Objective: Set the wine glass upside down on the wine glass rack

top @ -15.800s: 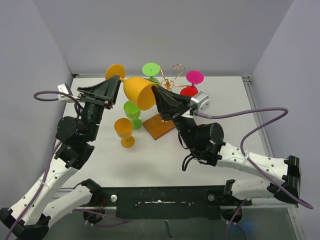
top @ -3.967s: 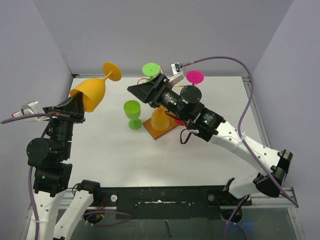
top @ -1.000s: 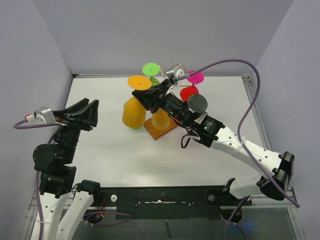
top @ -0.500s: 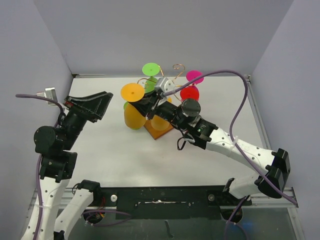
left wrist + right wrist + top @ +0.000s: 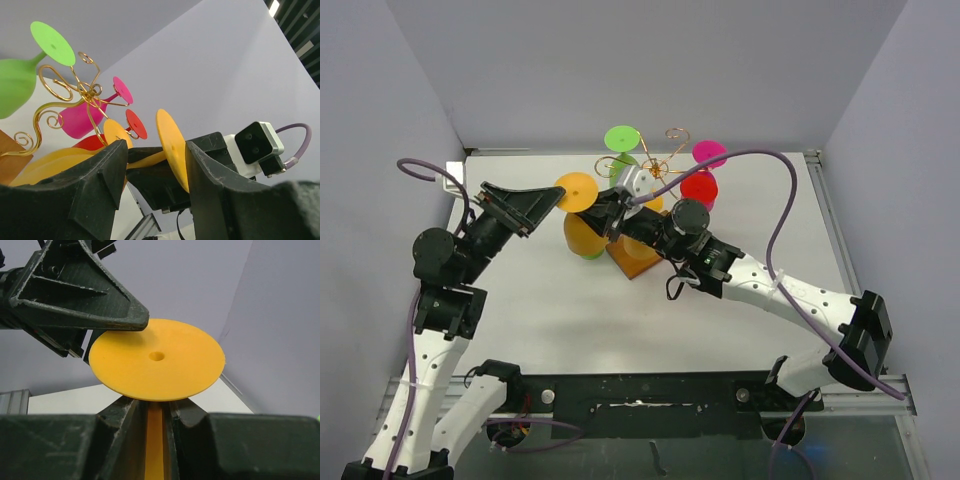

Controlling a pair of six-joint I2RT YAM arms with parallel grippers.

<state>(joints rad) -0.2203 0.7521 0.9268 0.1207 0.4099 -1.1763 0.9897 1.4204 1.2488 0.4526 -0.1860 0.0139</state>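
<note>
The orange wine glass [image 5: 582,232] is held upside down, foot disc [image 5: 577,190] up, just left of the wine glass rack [image 5: 658,166]. My right gripper [image 5: 606,212] is shut on its stem [image 5: 155,440], just under the foot [image 5: 156,359]. My left gripper [image 5: 548,197] is open, and its fingers [image 5: 107,170] straddle the foot disc [image 5: 172,147] without closing on it. The gold wire rack [image 5: 75,95] stands on a brown wooden base [image 5: 638,258]. It carries green [image 5: 621,138], pink [image 5: 709,153] and red [image 5: 699,186] glasses and a smaller orange one [image 5: 645,246].
A green glass [image 5: 588,252] stands mostly hidden behind the orange bowl. The left gripper's fingers [image 5: 75,295] fill the upper left of the right wrist view. Grey walls enclose the white table [image 5: 520,320] on three sides.
The left gripper has swung right, from well clear of the glass to around its foot. The right gripper has carried the orange glass a little left and nearer.
</note>
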